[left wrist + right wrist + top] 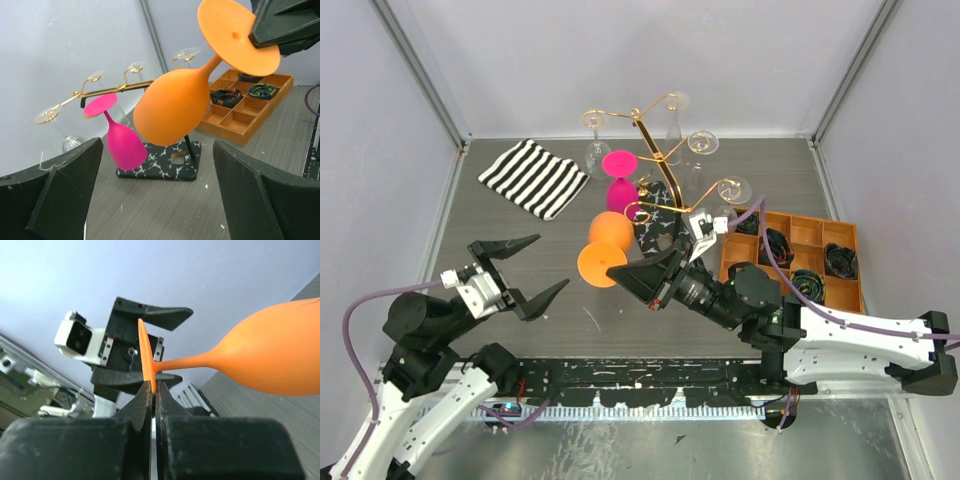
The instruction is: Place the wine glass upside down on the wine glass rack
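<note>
An orange wine glass (pixel 610 235) hangs in the air upside down and tilted, just left of the rack's base. My right gripper (pixel 622 271) is shut on the rim of its flat foot (pixel 146 352), and its bowl (pixel 275 362) points away. The wine glass rack (pixel 648 135) is a gold wire stand on a black marbled base (pixel 165 162). From its arms a pink glass (pixel 619 180) and several clear glasses hang upside down. My left gripper (pixel 553 261) is wide open, holds nothing, and sits to the left of the orange glass (pixel 172 112).
A black-and-white striped cloth (pixel 532 177) lies at the back left. An orange compartment tray (pixel 790 217) holding coiled cables stands to the right of the rack. Grey walls close in the table at the back and both sides.
</note>
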Controlling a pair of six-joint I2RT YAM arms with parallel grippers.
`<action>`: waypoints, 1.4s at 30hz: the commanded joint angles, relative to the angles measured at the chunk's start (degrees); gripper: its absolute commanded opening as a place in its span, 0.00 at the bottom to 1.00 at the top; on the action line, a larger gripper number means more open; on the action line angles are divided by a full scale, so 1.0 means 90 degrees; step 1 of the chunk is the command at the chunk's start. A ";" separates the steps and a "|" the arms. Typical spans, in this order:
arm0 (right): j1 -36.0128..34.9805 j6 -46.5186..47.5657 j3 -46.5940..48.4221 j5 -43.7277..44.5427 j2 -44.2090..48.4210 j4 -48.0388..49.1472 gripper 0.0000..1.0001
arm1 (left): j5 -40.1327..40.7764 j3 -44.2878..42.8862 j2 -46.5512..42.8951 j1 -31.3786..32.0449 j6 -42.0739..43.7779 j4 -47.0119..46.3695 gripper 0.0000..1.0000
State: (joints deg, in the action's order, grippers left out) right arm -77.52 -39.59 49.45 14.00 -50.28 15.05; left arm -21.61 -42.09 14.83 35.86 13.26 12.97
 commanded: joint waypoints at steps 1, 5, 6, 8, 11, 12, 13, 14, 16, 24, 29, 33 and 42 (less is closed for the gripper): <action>-0.0013 -0.0724 0.0106 0.0786 -0.0115 0.1505 0.01 | -0.0242 0.0098 0.0168 0.0020 -0.0215 -0.1167 0.98; -0.0020 -0.0974 0.0071 0.1306 -0.0300 0.2415 0.01 | -0.0162 0.0046 0.0430 0.0020 -0.0337 -0.1658 0.98; -0.0018 -0.1010 0.0123 0.1411 -0.0361 0.2525 0.01 | -0.0130 0.0024 0.0494 0.0015 -0.0347 -0.1741 0.98; -0.0020 -0.1092 0.0250 0.1618 -0.0524 0.2634 0.01 | -0.0064 -0.0001 0.0627 0.0020 -0.0345 -0.1909 0.98; -0.0019 -0.1320 0.0332 0.1819 -0.0727 0.2939 0.01 | -0.0014 -0.0019 0.0789 0.0021 -0.0268 -0.2153 0.98; -0.0019 -0.1375 0.0335 0.1851 -0.0776 0.3034 0.01 | 0.0004 -0.0033 0.0850 0.0020 -0.0204 -0.2200 0.98; -0.0020 -0.1431 0.0343 0.1866 -0.0809 0.3098 0.01 | 0.0057 -0.0068 0.0923 0.0020 -0.0140 -0.2239 0.98; -0.0018 -0.1533 0.0352 0.1917 -0.0819 0.3091 0.01 | 0.0076 -0.0105 0.0990 0.0020 -0.0077 -0.2271 0.98; -0.0020 -0.1757 0.0357 0.1962 -0.0830 0.3092 0.01 | 0.0111 -0.0187 0.1126 0.0020 0.0011 -0.2391 0.99; -0.0020 -0.2525 0.0510 0.1934 -0.0957 0.2984 0.01 | -0.0370 -0.0520 0.1759 0.0020 0.0055 -0.2828 0.92; -0.0020 -0.3026 0.0666 0.1983 -0.1053 0.2696 0.01 | -0.0593 -0.0700 0.2132 0.0022 0.0050 -0.3110 0.83; -0.0016 -0.3198 0.0672 0.1904 -0.1120 0.2792 0.00 | -0.0718 -0.0821 0.2417 0.0027 0.0034 -0.3371 0.78; -0.0020 -0.3383 0.0698 0.1738 -0.1249 0.2958 0.01 | -0.1025 -0.0945 0.2890 0.0063 -0.0176 -0.3747 0.66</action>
State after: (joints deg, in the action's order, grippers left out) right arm -77.52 -67.88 52.93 30.28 -61.28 37.80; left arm -29.15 -48.80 39.86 35.92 12.51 -16.93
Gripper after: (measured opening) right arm 0.046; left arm 0.680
